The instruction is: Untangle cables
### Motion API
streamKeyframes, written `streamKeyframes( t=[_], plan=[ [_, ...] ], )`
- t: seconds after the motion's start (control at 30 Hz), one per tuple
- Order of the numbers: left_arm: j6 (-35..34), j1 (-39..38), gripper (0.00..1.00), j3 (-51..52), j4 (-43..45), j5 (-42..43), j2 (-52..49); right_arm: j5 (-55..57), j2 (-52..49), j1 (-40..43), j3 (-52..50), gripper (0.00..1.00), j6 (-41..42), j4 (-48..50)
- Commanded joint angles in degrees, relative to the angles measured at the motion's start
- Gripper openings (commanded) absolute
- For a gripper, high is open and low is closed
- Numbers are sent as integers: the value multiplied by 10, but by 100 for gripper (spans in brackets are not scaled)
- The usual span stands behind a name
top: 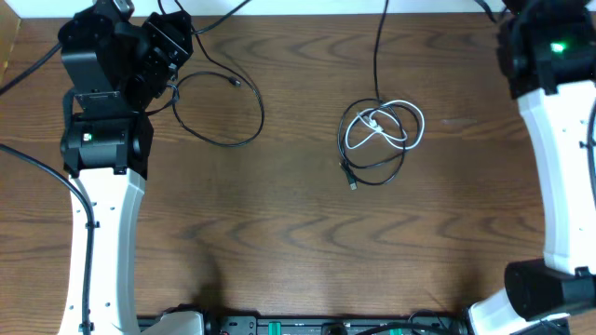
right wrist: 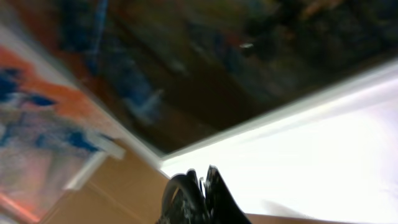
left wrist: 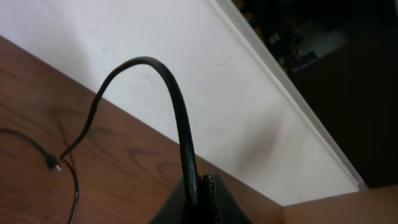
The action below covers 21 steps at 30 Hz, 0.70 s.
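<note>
Left fingers [left wrist: 219,200] pinch black cable [left wrist: 179,115]; white cable [top: 371,122] well apart.

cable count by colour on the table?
Black cables: 2 (left loop, centre black cable)
White cable: 1
Total: 3

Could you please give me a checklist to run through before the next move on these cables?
1. Left gripper shut on the left black cable: ok.
2. Left black cable apart from the other two: ok.
3. White cable freed: not ok, coiled with the second black cable.
4. Right gripper ready to grasp: not ok, shut and pointed away from the table.
5. Second black cable's far end: cannot tell, it runs off the top edge.
</note>
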<state>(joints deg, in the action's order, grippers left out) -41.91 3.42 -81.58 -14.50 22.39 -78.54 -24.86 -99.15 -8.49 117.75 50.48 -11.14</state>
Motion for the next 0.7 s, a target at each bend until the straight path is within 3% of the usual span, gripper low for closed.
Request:
streamKeyframes(
  t=[0.0,0.13,0.27,0.47,0.67],
  plan=[
    [12,7,7,-12,-3,-19,7,78,4,11,5,1,-74,-108],
    [12,7,7,-12,-3,-19,7,102,-25,-9,5,1,-85,-230],
    [12,7,7,-12,-3,-19,7,66,-54,-36,5,1,-86,-245],
    [12,7,8,-12,-5,-19,7,-183,-62,-51,6,1,-133,-9],
    [12,7,7,-12,-5,-19,7,-254,-26,-38,21,1,-103,113]
  ],
)
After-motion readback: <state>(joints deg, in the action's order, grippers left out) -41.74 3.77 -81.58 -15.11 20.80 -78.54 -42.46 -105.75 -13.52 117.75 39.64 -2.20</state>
